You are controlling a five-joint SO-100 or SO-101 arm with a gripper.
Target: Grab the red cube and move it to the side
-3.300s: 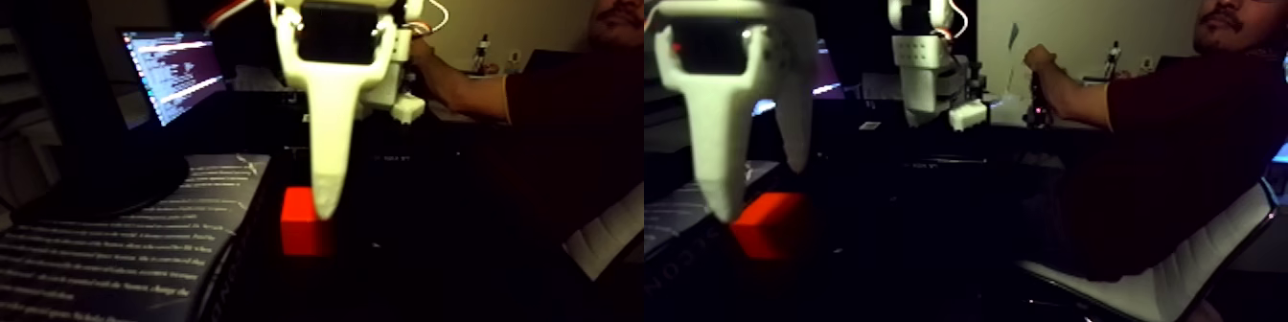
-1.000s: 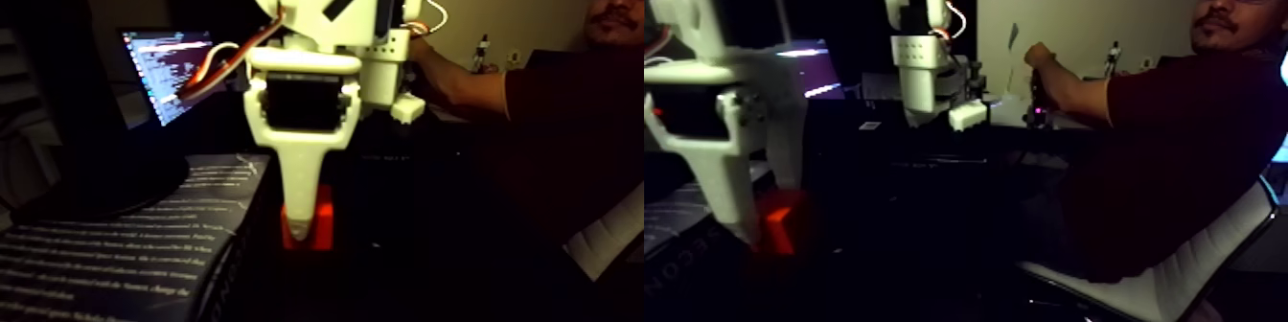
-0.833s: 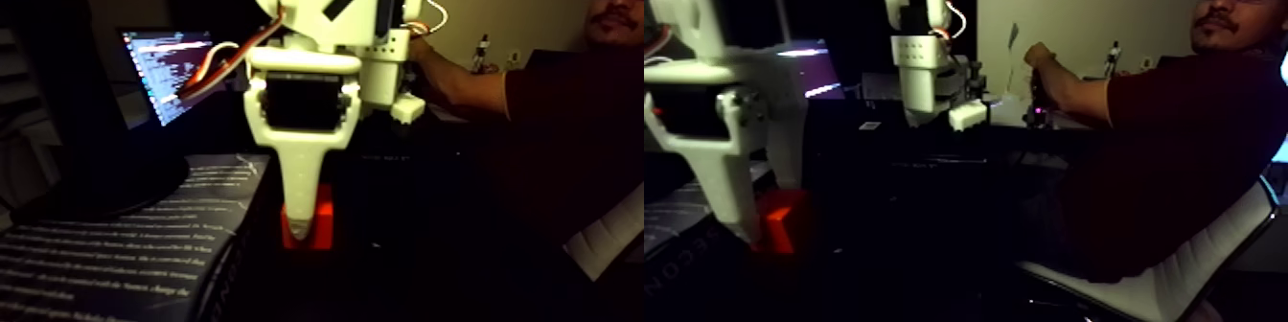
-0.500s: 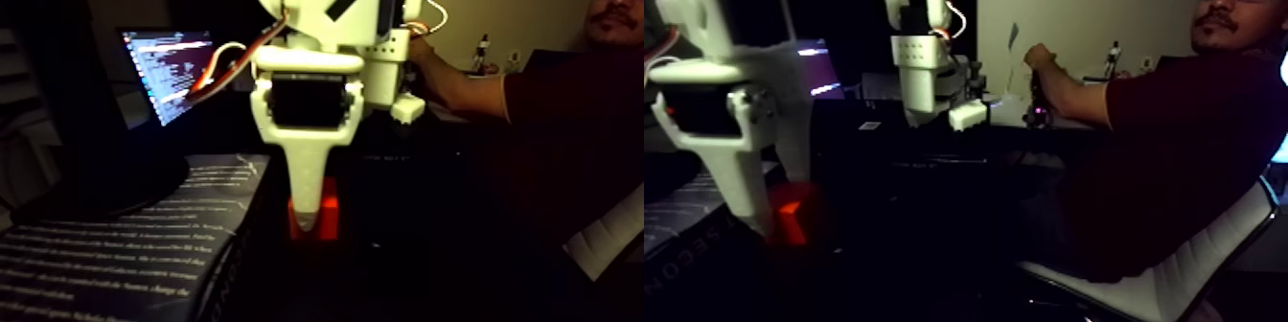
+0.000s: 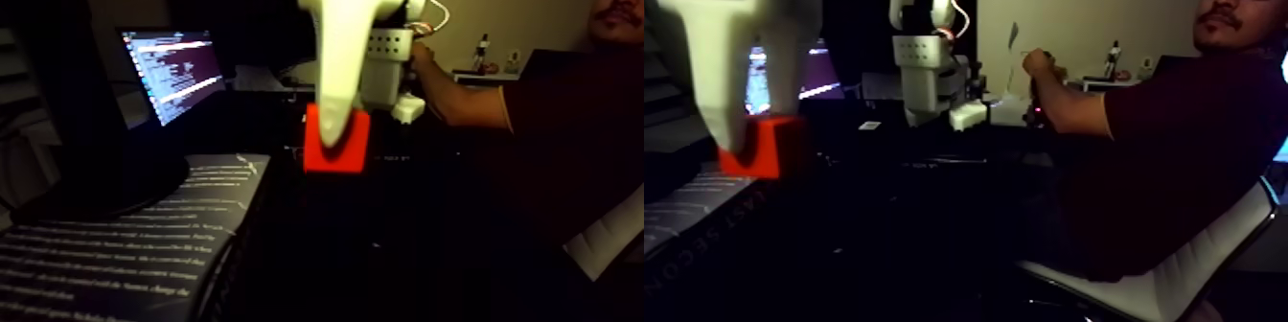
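Observation:
The red cube (image 5: pixel 343 151) hangs in the air above the dark table, clear of the surface. My white gripper (image 5: pixel 333 140) comes down from the top edge and is shut on it, with one long finger (image 5: pixel 331 77) crossing the cube's front face. In the right half of the fixed view the cube (image 5: pixel 774 146) shows again, blurred, between the two fingers. The second finger is hidden in the left half.
A dark box with white print (image 5: pixel 125 240) lies at lower left, with a lit laptop screen (image 5: pixel 172 72) behind it. A person (image 5: pixel 1179 134) sits on a white chair (image 5: pixel 1174 273) at right, one hand (image 5: pixel 1037 62) beside another white arm (image 5: pixel 925 67).
The gripper came down around the cube on the table and shut on it. It has since risen and carried the cube well above the surface, slightly to the right.

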